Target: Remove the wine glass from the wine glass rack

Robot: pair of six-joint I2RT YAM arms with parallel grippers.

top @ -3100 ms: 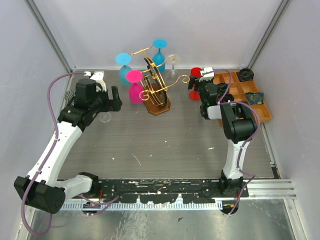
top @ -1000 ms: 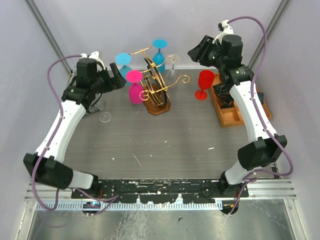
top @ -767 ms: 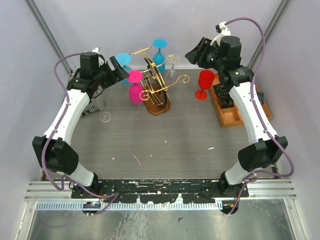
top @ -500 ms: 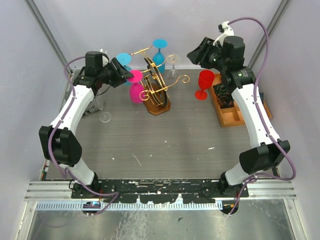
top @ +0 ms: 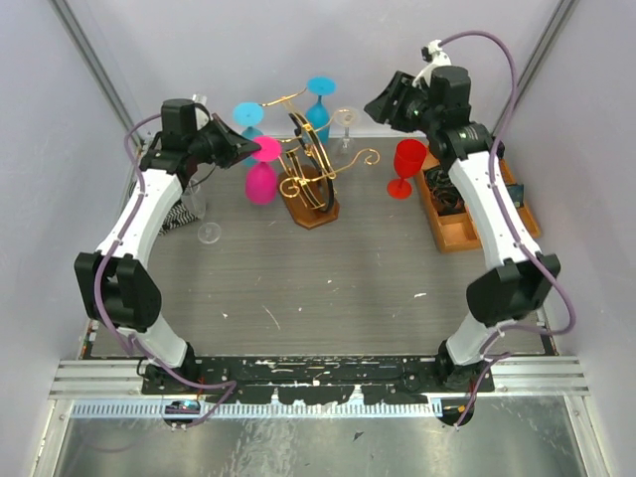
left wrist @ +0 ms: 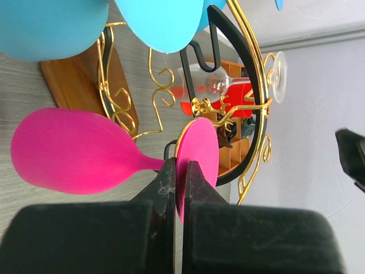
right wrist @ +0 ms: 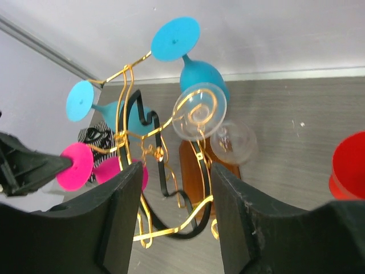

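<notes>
The wine glass rack (top: 310,164) is gold wire on a brown wooden base (top: 316,211) at the back middle. A pink wine glass (top: 260,183) hangs bowl-down from its left arm. My left gripper (top: 245,149) is shut on that glass's flat pink foot (left wrist: 199,149), the disc pinched edge-on between the fingers (left wrist: 165,177); its bowl (left wrist: 74,151) lies to the left. My right gripper (right wrist: 177,211) hovers open and high at the rack's right side, holding nothing. A clear glass (right wrist: 199,111) hangs just beyond its fingers.
Two blue glasses (top: 248,114) (top: 318,89) hang on the rack's back arms. A red glass (top: 405,164) stands upright right of the rack, beside the orange tray (top: 467,211). A clear glass (top: 194,204) stands by the left wall.
My left gripper moved right to the pink glass's foot and went from open to shut on it; the bowl swung slightly left. The right arm rose high, drifting a little towards the rack.
</notes>
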